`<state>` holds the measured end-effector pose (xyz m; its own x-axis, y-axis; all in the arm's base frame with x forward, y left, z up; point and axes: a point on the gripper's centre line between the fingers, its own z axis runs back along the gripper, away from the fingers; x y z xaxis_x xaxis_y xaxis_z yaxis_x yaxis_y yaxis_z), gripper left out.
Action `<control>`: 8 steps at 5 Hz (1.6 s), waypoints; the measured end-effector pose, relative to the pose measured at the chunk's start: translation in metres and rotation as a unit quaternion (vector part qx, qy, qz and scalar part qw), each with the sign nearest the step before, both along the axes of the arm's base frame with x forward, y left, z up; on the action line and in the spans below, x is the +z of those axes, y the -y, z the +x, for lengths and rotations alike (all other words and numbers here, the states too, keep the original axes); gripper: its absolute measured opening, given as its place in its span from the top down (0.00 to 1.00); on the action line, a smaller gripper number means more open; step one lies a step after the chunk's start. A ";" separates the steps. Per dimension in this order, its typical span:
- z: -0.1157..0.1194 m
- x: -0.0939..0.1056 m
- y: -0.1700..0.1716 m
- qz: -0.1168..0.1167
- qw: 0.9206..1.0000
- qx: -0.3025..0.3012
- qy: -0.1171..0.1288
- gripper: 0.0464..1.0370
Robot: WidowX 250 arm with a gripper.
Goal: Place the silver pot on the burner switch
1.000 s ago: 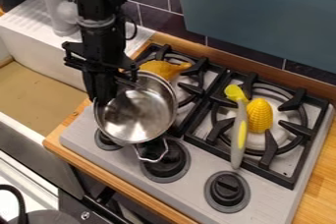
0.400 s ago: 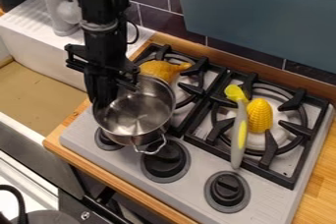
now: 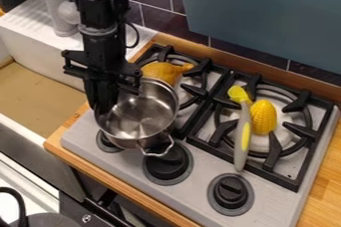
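Gripper [image 3: 105, 105] at the far-left side of the silver pot [image 3: 142, 117], jaws drawn together on its rim, just the wall thickness between them. Pot is open side up, slightly tilted, over the left part of the stove [image 3: 193, 171]. Its loop handle [image 3: 158, 150] points near-right and overlaps the middle knob [image 3: 166, 165] in view; left knob [image 3: 108, 143] partly behind the pot. Clearance under the pot is hard to read from this angle. Right knob [image 3: 231, 191] well apart from it.

Orange-yellow toy [image 3: 160, 71] on the left grate [image 3: 195, 89], just beyond the pot. Toy corn [image 3: 263, 116] on the right grate [image 3: 301, 131]. Grey-and-yellow utensil [image 3: 243, 139] just left of the corn, yellow head at the far end. Sink [image 3: 33, 94] to the left, wooden counter [image 3: 325, 191] along the right edge.
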<state>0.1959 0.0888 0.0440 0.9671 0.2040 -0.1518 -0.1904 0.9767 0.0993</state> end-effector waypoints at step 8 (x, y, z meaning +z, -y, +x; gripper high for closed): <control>0.005 0.009 0.021 -0.045 0.998 0.031 -0.034 0.04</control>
<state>0.2006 0.0675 0.0531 0.9401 0.2456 -0.2365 -0.2466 0.9688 0.0257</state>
